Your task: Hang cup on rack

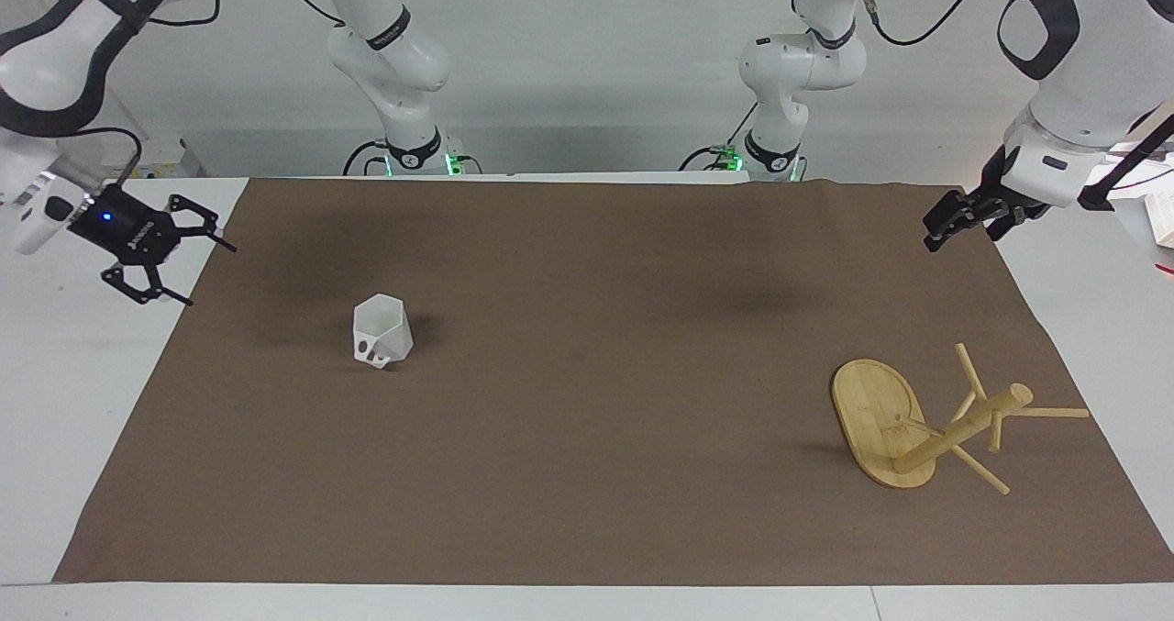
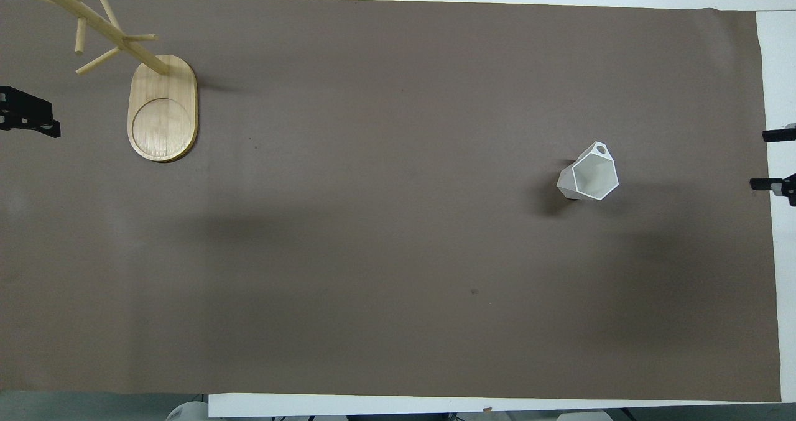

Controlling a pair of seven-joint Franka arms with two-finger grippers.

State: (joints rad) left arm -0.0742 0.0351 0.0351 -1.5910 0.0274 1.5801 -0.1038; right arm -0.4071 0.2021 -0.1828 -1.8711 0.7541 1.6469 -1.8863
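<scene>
A brown mat (image 1: 587,474) covers the worktop. The cup (image 1: 382,330) stands upright toward the right arm's end, the rack (image 1: 894,424) near the left arm's end, well apart. The right gripper (image 1: 194,272) hangs wide open and empty over the mat's edge; the left gripper (image 1: 945,225), over its own edge, is wide open too.

Count: one cup (image 1: 382,331), one rack (image 1: 926,426), both on one brown mat (image 1: 587,474) covering the tabletop (image 1: 55,401). Two arms, so two end effectors: the right end effector (image 1: 193,272) and the left end effector (image 1: 937,234). The rack has one post and six visible pegs.
</scene>
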